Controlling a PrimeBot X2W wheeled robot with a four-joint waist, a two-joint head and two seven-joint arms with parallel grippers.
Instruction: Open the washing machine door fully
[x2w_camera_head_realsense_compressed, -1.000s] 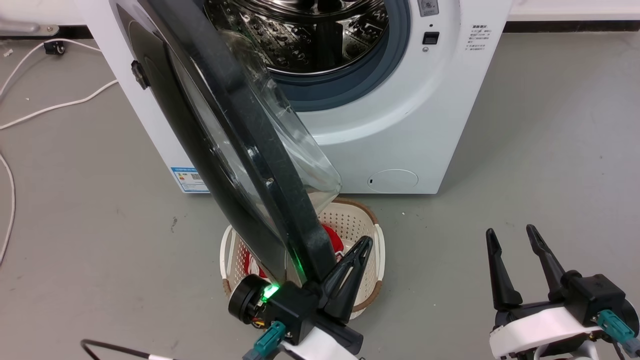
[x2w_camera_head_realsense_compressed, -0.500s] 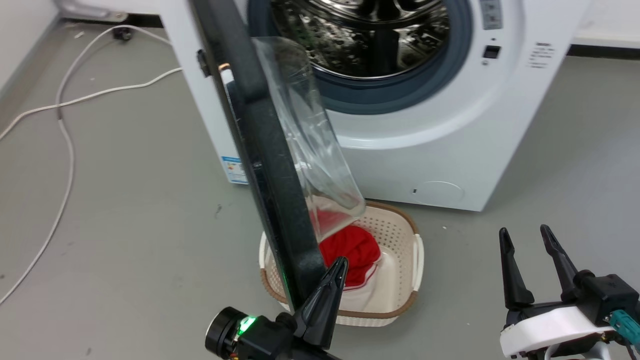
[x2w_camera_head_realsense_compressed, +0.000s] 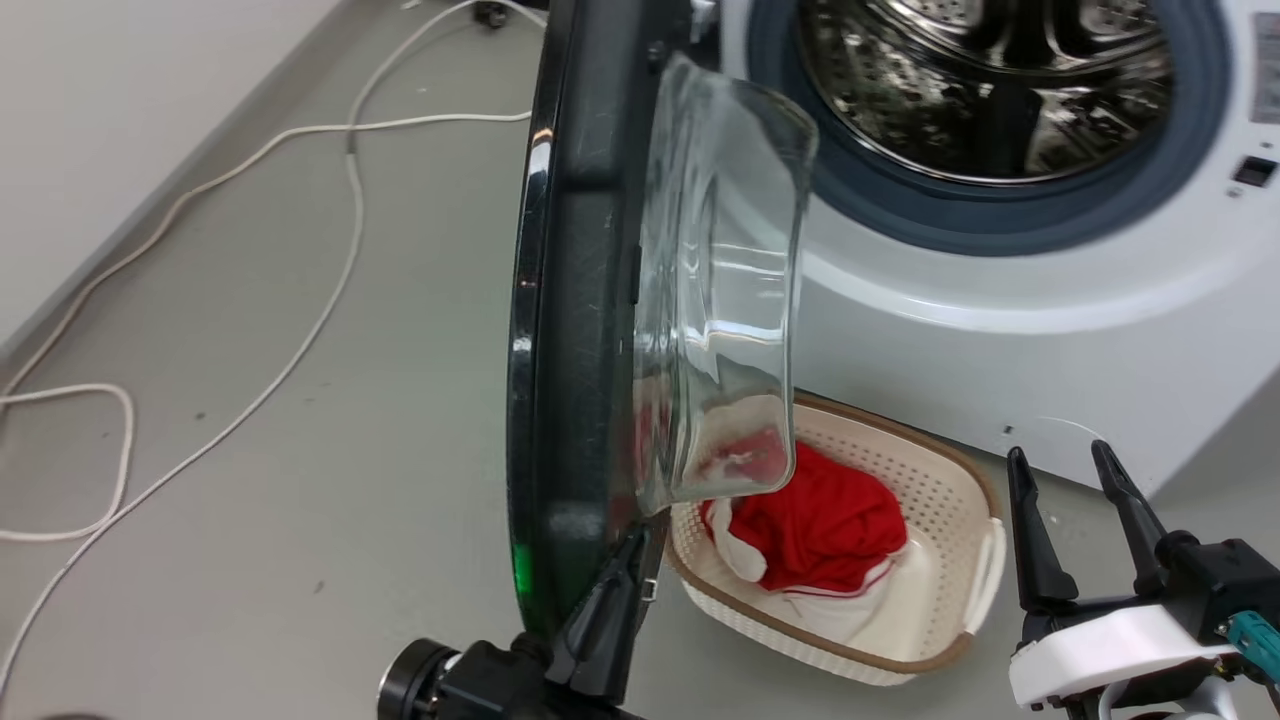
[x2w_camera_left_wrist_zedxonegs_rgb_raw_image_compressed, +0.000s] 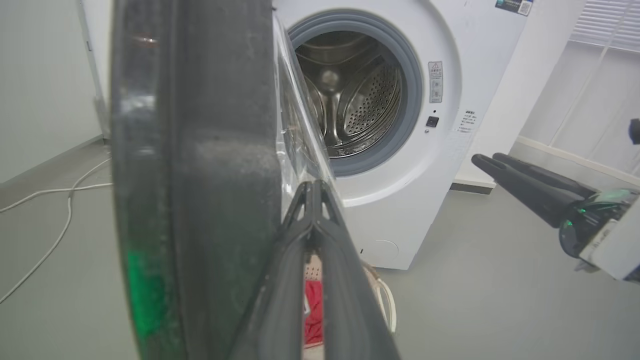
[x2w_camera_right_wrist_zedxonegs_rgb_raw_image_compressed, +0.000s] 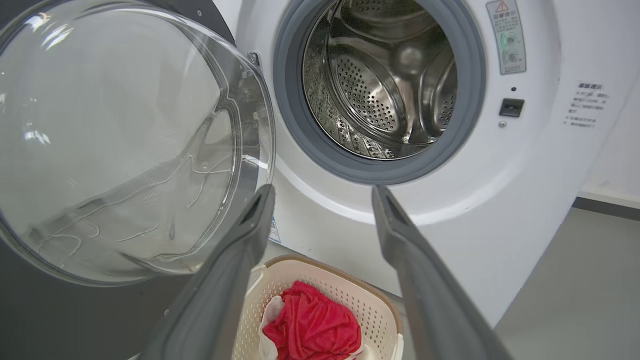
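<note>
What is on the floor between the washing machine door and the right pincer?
In the head view, a cream basket with a red garment, between washing machine door and right pincer.

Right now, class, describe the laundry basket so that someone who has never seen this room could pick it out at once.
Find the white front-loading washing machine. On the grey floor before it, near the lower edge of the black door, sits a basket. It alone is cream, perforated, brown-rimmed and holds red cloth.
</note>
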